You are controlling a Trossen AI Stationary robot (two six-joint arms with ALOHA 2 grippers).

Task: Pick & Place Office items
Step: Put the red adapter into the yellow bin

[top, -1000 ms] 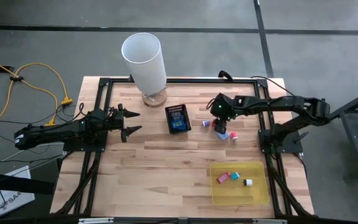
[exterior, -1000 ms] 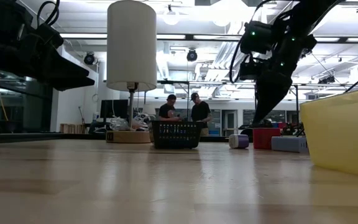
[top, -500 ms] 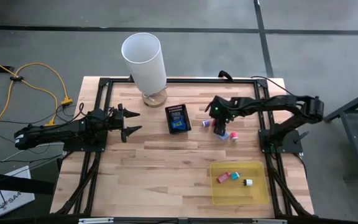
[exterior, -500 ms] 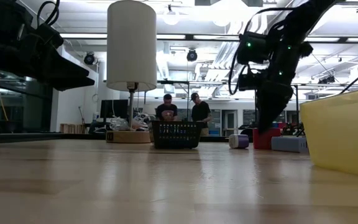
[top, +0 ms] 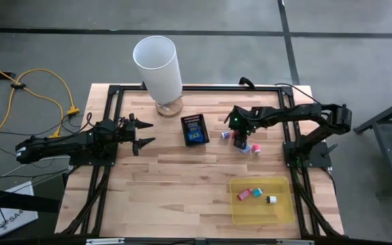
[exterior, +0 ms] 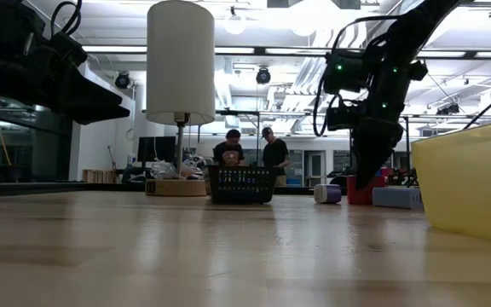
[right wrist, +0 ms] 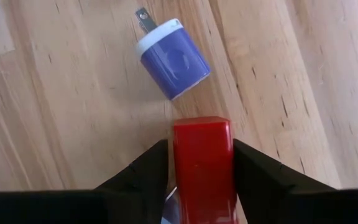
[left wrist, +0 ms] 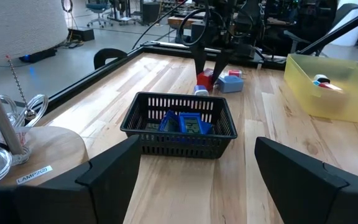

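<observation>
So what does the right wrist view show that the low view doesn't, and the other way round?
Only the right wrist view shows the right pincer with a finger against each side of the red block, and the metal prongs on the purple plug lying just beyond it, apart from the block. Only the low view shows the lamp, the black mesh box, the yellow tray, and two people in the room behind. Both show the red block, the pale blue block, the purple plug and the wooden table.
</observation>
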